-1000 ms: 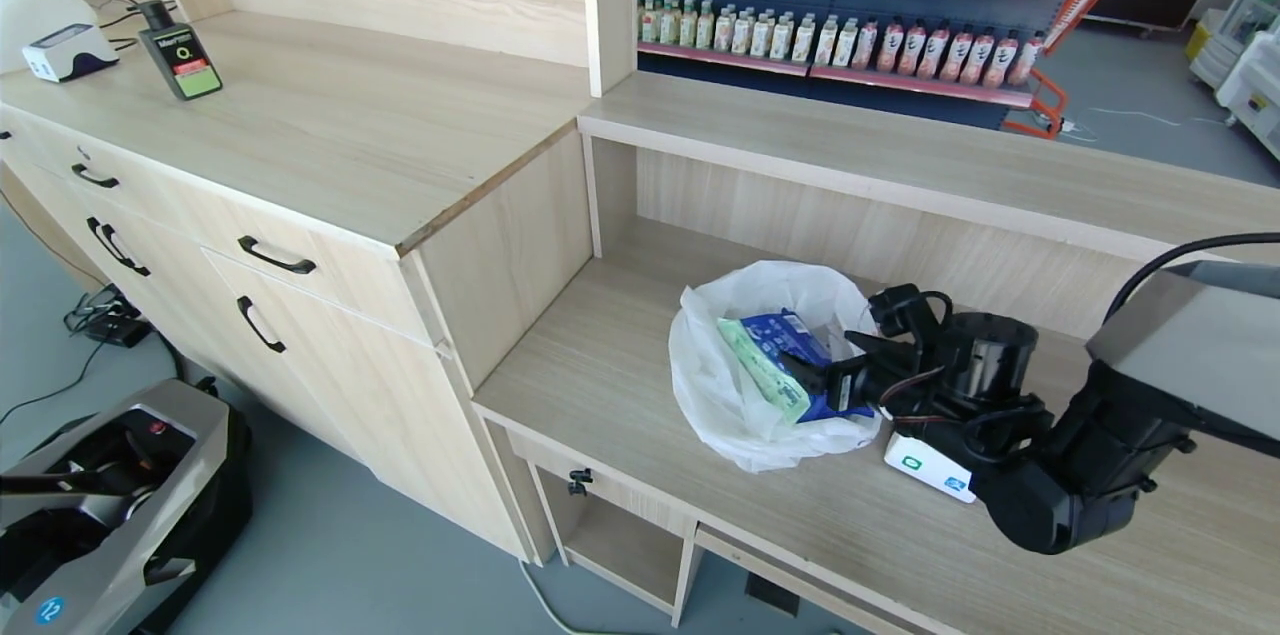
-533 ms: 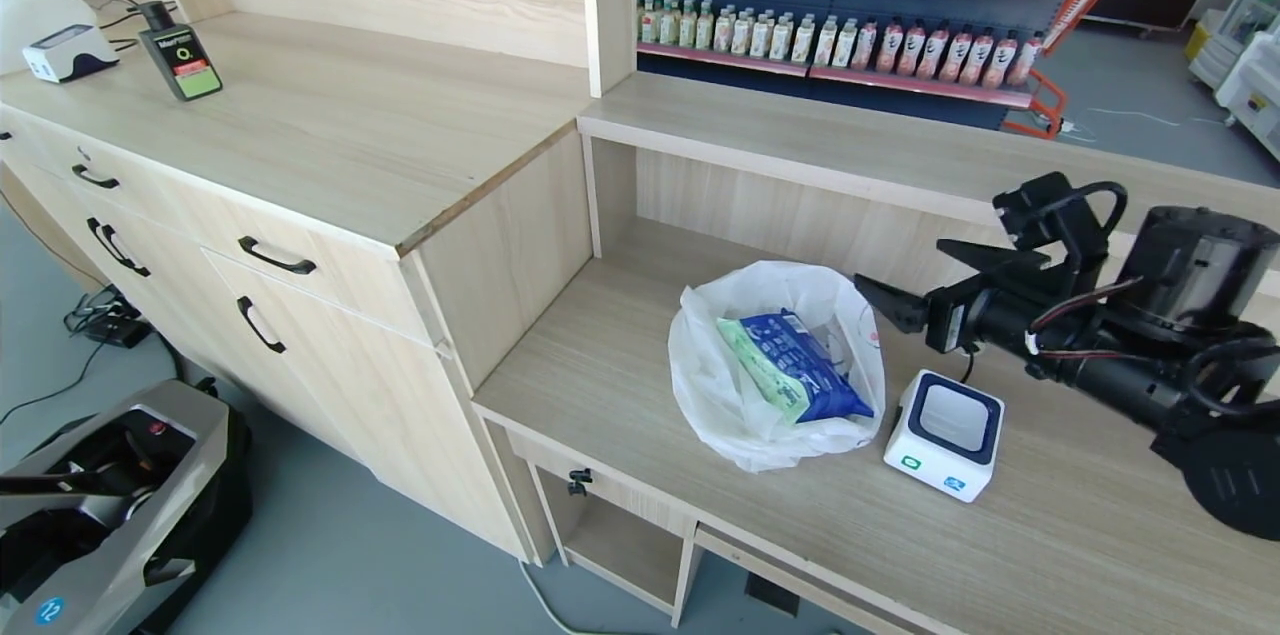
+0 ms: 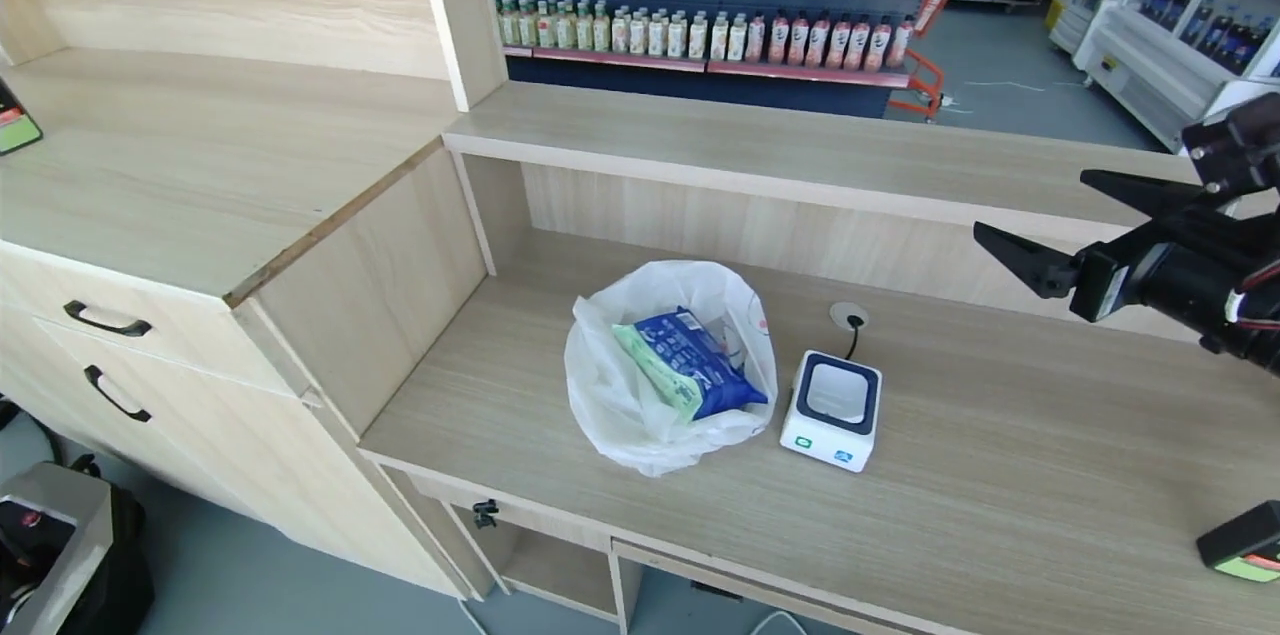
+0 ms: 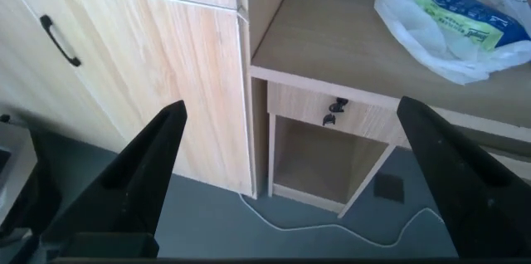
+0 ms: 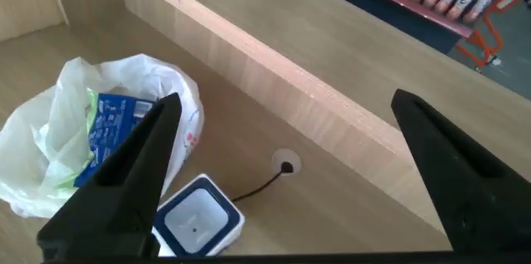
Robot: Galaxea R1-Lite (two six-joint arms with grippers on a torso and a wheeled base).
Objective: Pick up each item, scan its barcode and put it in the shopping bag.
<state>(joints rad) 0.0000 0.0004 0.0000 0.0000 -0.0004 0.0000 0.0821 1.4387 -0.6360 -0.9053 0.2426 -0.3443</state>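
Note:
A white plastic shopping bag [image 3: 640,415] sits open on the lower counter, holding a blue pack [image 3: 695,365] and a green pack [image 3: 655,375]. Just to its right stands the white barcode scanner [image 3: 832,397], window facing up. My right gripper [image 3: 1037,206] hangs open and empty in the air, well to the right of and above the scanner. Its wrist view looks down on the bag [image 5: 50,148], the blue pack [image 5: 112,131] and the scanner [image 5: 195,222] past the right gripper [image 5: 286,98]. My left gripper [image 4: 292,105] is open and empty in front of the counter, with the bag [image 4: 431,40] off to one side.
A cable hole [image 3: 848,317] lies behind the scanner. A dark bottle [image 3: 1245,545] rests at the counter's near right edge. A taller counter [image 3: 200,185] with drawers rises to the left, and a raised ledge [image 3: 800,150] runs along the back. Bottle shelves [image 3: 700,35] stand beyond.
My right gripper has pulled out of the bag and gone up and to the right, leaving the blue pack inside. The head camera has turned, shifting the whole scene left.

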